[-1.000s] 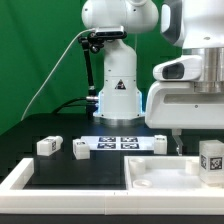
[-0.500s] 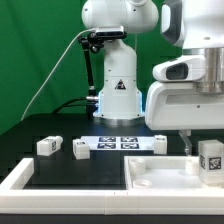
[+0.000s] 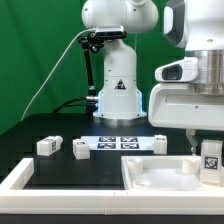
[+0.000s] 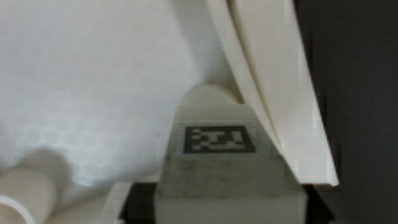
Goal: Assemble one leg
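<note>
Your arm hangs low at the exterior view's right, gripper (image 3: 210, 150) clamped on the leg (image 3: 211, 162) over the white square part (image 3: 160, 172), its fingers hard to make out.

The leg (image 3: 210, 160) was white, with a black-and-white square tag on one face. The table (image 3: 70, 166) was black and the backdrop (image 3: 30, 40) green. The marker board (image 3: 120, 143) was white with black-patterned tags, the big square part (image 3: 160, 178) plain white.
</note>
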Controlling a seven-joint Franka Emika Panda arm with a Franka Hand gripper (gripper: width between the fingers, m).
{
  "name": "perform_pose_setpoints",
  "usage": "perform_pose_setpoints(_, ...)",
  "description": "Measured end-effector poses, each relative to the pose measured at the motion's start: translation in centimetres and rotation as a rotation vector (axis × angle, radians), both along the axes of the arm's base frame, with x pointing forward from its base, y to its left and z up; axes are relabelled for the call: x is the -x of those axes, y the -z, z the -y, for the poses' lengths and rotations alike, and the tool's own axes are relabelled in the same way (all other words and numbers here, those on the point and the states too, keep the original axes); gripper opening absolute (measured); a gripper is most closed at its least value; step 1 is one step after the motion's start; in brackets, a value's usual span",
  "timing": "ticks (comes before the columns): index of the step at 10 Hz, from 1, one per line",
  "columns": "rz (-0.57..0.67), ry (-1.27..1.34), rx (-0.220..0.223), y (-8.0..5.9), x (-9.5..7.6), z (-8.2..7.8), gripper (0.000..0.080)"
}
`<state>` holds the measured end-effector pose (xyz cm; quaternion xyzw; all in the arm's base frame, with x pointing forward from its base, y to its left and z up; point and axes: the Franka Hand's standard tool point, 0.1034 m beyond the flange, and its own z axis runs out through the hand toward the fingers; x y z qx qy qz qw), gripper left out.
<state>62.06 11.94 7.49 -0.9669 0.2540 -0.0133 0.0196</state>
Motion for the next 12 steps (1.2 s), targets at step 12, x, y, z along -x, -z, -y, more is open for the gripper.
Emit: perform_pose_setpoints(12,-0.047,0.858,-0.096,0.16,-0.39,0.44,0.0550)
